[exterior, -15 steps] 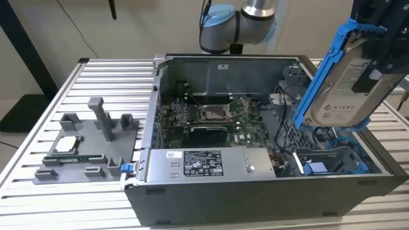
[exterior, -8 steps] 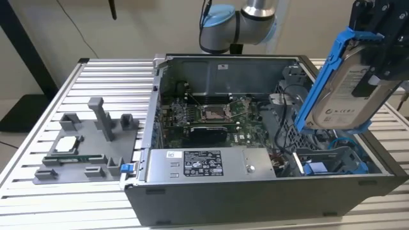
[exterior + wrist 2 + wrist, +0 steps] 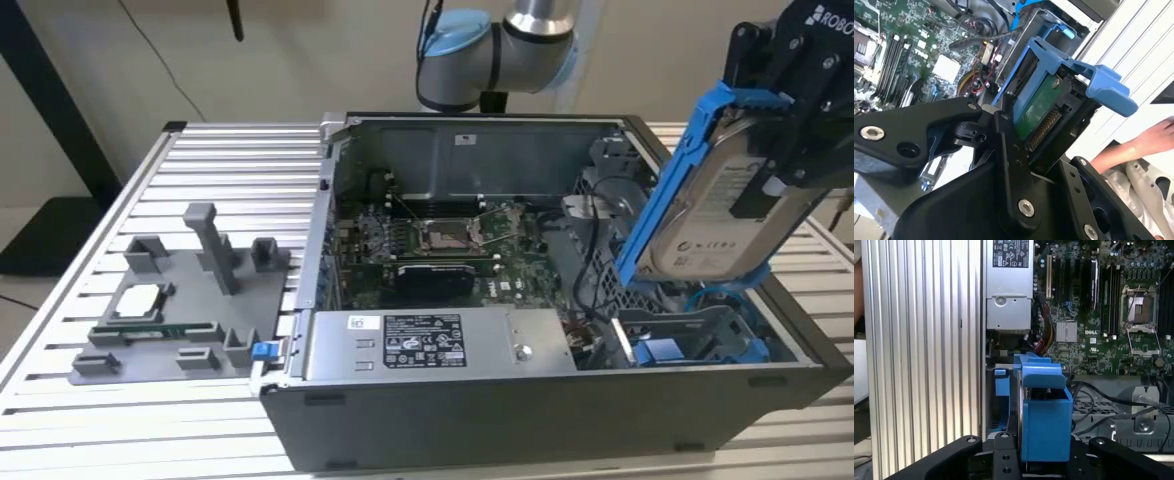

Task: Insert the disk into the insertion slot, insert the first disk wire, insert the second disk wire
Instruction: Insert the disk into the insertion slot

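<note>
Metal in ribbed, silvery slats formed the table point(image 3: 134, 430), on which an open grey steel case point(image 3: 534, 430) was set. A green motherboard point(image 3: 454, 240) with a square silver socket was seen on the case floor. A long grey power-supply box point(image 3: 427, 345) bearing a sticker was laid along the near wall. A grey plastic fixture point(image 3: 187, 300) with upright posts was placed on the table at the exterior view's left.

The disk point(image 3: 707, 215), a flat silver-grey rectangle with a white label and a glossy bright blue caddy round it, was held tilted, nearly on end, at the upper right of the exterior view. Below it, in the lower right of the case, the slot point(image 3: 694, 335) was seen as a grey perforated metal bay with blue rails. Whether the disk's lower end touched the bay could not be told.

The matte black claw point(image 3: 781, 160) was clamped on the disk. In the second wrist view its fingers point(image 3: 1004, 130) were pressed against opposite sides of the disk point(image 3: 1036, 107), whose green circuit board and row of connector pins were exposed between them. In the first wrist view the caddy's blue end point(image 3: 1046, 415) was framed by the black claw body. A person's hand point(image 3: 1154, 140) was seen near the slatted table.
</note>
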You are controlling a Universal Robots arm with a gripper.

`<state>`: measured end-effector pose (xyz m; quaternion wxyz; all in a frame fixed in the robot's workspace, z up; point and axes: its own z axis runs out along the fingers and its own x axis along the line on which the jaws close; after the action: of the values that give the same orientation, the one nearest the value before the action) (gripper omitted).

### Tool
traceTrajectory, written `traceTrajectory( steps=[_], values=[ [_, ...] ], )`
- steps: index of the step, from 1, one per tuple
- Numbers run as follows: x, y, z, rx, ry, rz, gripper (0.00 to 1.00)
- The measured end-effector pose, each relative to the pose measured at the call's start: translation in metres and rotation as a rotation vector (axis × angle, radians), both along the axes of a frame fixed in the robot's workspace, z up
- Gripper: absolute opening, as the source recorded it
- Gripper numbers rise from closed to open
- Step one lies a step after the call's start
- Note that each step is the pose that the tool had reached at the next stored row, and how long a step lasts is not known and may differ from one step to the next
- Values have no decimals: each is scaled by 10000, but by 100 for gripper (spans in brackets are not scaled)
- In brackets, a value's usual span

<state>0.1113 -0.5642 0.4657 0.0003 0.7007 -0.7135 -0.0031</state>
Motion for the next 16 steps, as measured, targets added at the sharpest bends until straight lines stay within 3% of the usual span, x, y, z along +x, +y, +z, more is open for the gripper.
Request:
traceTrajectory(
  steps=[16],
  values=[
    [137,-6,-193,0,0,0,0]
  ],
)
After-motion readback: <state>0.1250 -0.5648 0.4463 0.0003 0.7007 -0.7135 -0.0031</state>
